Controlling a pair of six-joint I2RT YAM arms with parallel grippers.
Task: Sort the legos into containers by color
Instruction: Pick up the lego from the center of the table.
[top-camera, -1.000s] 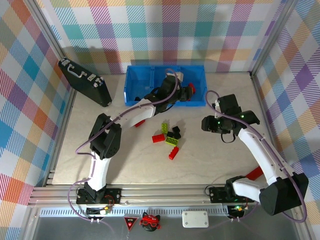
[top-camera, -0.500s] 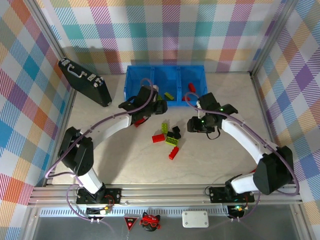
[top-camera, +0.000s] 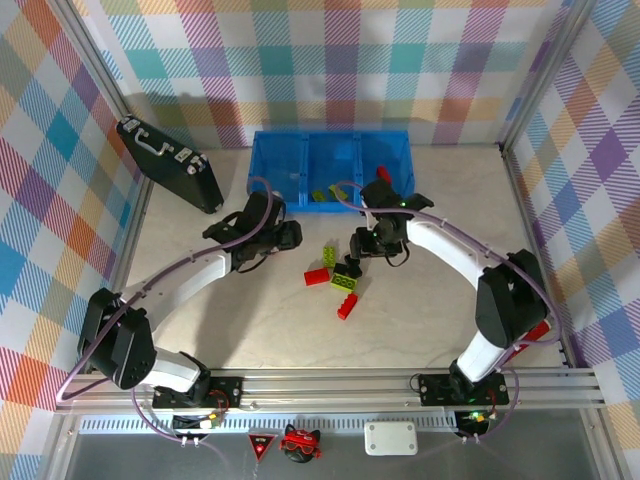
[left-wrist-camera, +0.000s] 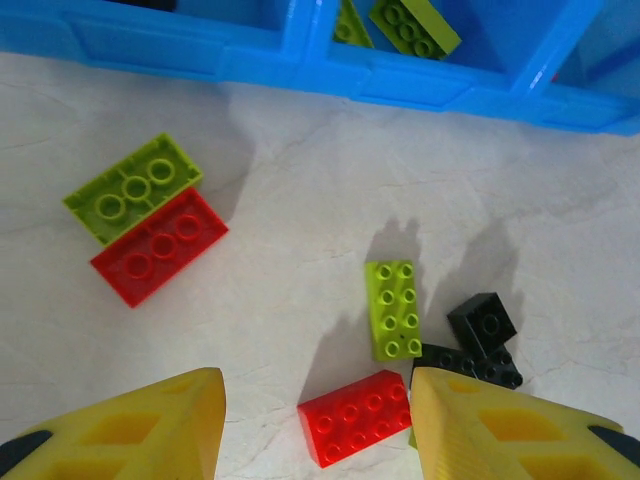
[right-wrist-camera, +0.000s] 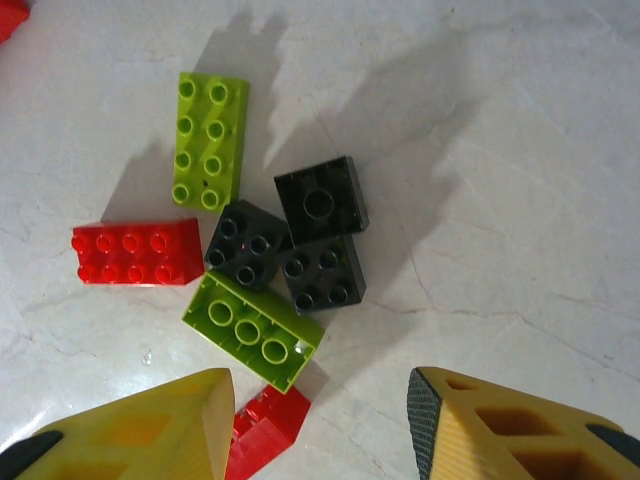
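Top external view: the blue containers (top-camera: 275, 165) are seen at the far side of the worktop (top-camera: 250, 320), with a black briefcase (top-camera: 170, 163) lying to their left. The loose legos (top-camera: 340, 272) are clustered on the worktop in front of the containers.
Left jaws: shown part open and gripping nothing. Two yellow fingers (left-wrist-camera: 140, 430) are seen in the left wrist view, apart, above the worktop.
Legos by the left jaws: a red brick (left-wrist-camera: 355, 418) lies on the worktop below the gap, nearer the finger at the right of that view. Just beyond it a lime brick (left-wrist-camera: 393, 308) and two black bricks (left-wrist-camera: 482, 320) are found. Further off to the left a lime-and-red pair (left-wrist-camera: 140, 215) lies side by side, touching.
Right jaws: likewise part open and empty, hung over the cluster in the right wrist view.
Legos by the right jaws: three black bricks (right-wrist-camera: 320, 198) are packed together just ahead of the gap. They are flanked by a lime piece (right-wrist-camera: 210, 140), a red piece (right-wrist-camera: 135, 252) and a tilted lime piece (right-wrist-camera: 255, 330) that touches them. Another red one (right-wrist-camera: 265, 425) lies at the lower edge, beside the finger at the left of that view.
Containers' contents: two lime legos (left-wrist-camera: 415, 25) are held in the middle compartment — a red lego (top-camera: 380, 172) is seen in the right compartment.
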